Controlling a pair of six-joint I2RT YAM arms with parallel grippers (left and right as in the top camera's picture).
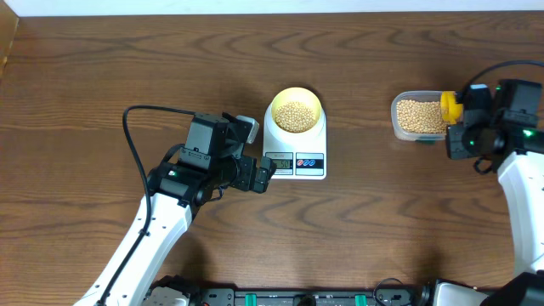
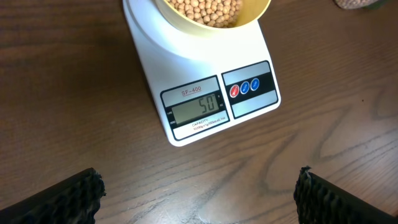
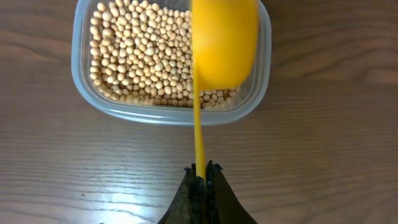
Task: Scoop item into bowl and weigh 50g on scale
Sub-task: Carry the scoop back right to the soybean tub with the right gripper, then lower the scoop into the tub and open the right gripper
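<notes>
- The white rounded-rectangular digital kitchen scale (image 1: 274, 140) sits near the middle of the brown wood-grain table (image 1: 127, 59). Its display edge is at 6 o'clock.
- The small round pale-yellow bowl (image 1: 295, 93) stands on the scale's platform at the 12 o'clock end. It holds a heap of tiny round tan-beige beans (image 1: 295, 116).
- In the left wrist view the grey display reads "50". Judged against the task, the target weight looks reached and the scooping done.
- Red print above the display reads "SF-400". A line beginning "CAPACITY" runs under it, and the rest is too small to read. Right of the display, a black band carries one red and two blue round buttons.
- The clear rectangular plastic tub (image 1: 394, 116) lies at 3 o'clock from the scale, well apart, with plenty of beans left in it.
- The right end effector (image 3: 202, 171) is clenched on the thin handle of the yellow long-handled scoop (image 3: 224, 43). The scoop's cup hangs over the tub's 3 o'clock half, and no beans show on it.
- The left end effector (image 2: 199, 205) is released and grasps nothing. It sits at 9 o'clock of the scale, with its camera looking down on the display.
- What seems left is minor: setting the scoop down and drawing both arms away.
</notes>
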